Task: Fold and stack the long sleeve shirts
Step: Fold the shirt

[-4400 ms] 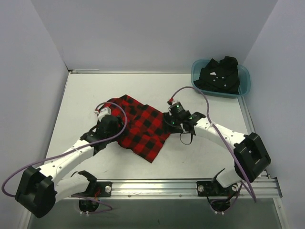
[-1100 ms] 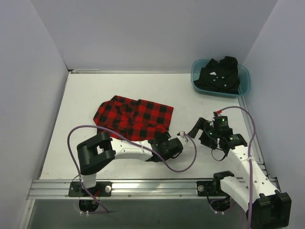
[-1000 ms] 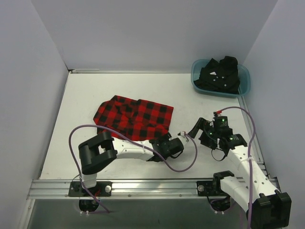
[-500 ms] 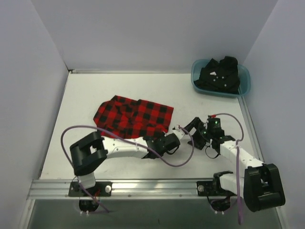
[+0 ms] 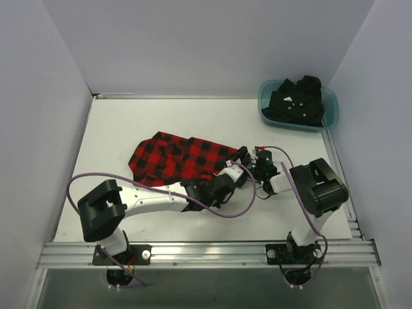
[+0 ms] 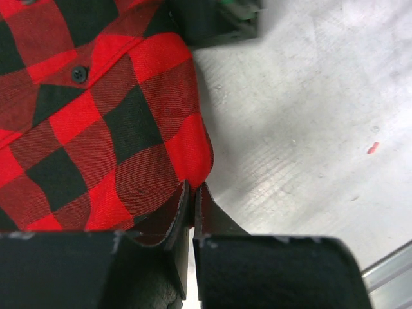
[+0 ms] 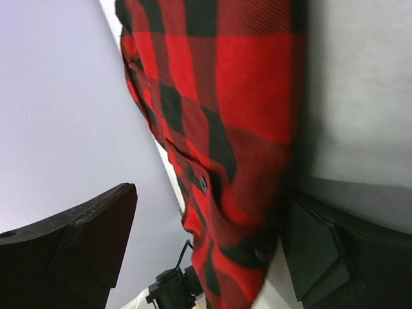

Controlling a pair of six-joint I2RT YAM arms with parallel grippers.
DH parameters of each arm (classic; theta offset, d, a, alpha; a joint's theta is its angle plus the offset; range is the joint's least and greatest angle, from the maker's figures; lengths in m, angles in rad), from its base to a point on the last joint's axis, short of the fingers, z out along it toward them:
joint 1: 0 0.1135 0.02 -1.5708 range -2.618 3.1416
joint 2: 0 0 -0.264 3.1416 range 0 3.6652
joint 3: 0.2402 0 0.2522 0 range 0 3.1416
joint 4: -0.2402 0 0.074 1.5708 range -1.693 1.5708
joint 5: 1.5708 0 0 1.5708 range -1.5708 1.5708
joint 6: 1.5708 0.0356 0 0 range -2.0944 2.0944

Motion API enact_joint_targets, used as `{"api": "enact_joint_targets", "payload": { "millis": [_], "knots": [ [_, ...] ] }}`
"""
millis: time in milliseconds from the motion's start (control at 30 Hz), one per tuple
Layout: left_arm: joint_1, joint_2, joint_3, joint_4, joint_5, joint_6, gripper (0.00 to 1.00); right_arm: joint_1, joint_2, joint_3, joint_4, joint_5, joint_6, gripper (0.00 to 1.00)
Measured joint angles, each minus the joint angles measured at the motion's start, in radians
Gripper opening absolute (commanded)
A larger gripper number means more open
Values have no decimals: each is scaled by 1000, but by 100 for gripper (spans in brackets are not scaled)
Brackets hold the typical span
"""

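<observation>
- Left gripper (image 6: 192, 190) is down at the bottom middle of its wrist view, fingers pressed together, and a rounded corner of the red-and-black flannel shirt (image 6: 96, 116) is pinched right between them.
- From above, that left gripper (image 5: 230, 172) sits at the right-hand end of the flannel (image 5: 180, 161), just below the centre of the frame, with the arm reaching in from the lower left.
- The flannel lies on the white table (image 5: 129, 122), a crumpled band running from left of centre towards the middle. A small dark button shows near the top left of the left wrist view.
- Right gripper (image 5: 246, 156) is nosed in from the right, just beside the left one, at the same end of the cloth.
- In its wrist view the right gripper (image 7: 206, 212) has its fingers (image 7: 71, 244) spread wide apart, dark pads in the lower left and lower right corners. The checked cloth (image 7: 212, 129) hangs through the gap between them, and the jaws are not closed on it.
- Upper right of the overhead view: the black shirt (image 5: 297, 102) is bundled in the teal tub (image 5: 329, 109), well apart from both arms, small white marks showing on it.
</observation>
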Motion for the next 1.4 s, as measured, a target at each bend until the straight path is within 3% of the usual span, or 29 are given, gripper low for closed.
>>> {"api": "enact_joint_targets", "payload": {
  "millis": [133,267,367,467,500,567,600,700,833,1033,1133,1233,1400],
  "knots": [
    [-3,0,-2,3,8,-56,10,26,74,20,106,-2,37,79],
    [-3,0,-2,9,8,-102,11,32,75,20,98,4,24,74],
    [-3,0,-2,17,13,-122,11,36,62,26,56,10,-8,64],
    [-3,0,0,26,23,-134,17,39,50,39,-20,17,-57,40],
    [-3,0,0,29,24,-139,24,40,49,45,-53,21,-75,21],
    [-3,0,0,33,28,-152,34,40,46,57,-116,24,-112,10],
    [-2,1,0,35,32,-159,48,40,42,64,-154,24,-133,1],
    [7,-5,1,34,60,-185,70,29,5,91,-295,24,-211,0],
    [95,-82,1,-17,128,-231,83,-30,-82,164,-544,2,-373,0],
    [457,-383,-91,-61,238,-272,84,-173,-169,351,-954,26,-658,0],
    [609,-462,-152,-82,275,-280,81,-191,-183,460,-1148,73,-790,0],
    [681,-464,-219,-95,313,-287,75,-189,-183,572,-1313,130,-892,0],
    [709,-341,-280,-88,388,-323,69,-166,-177,735,-1510,243,-1007,0]
  ]
}}
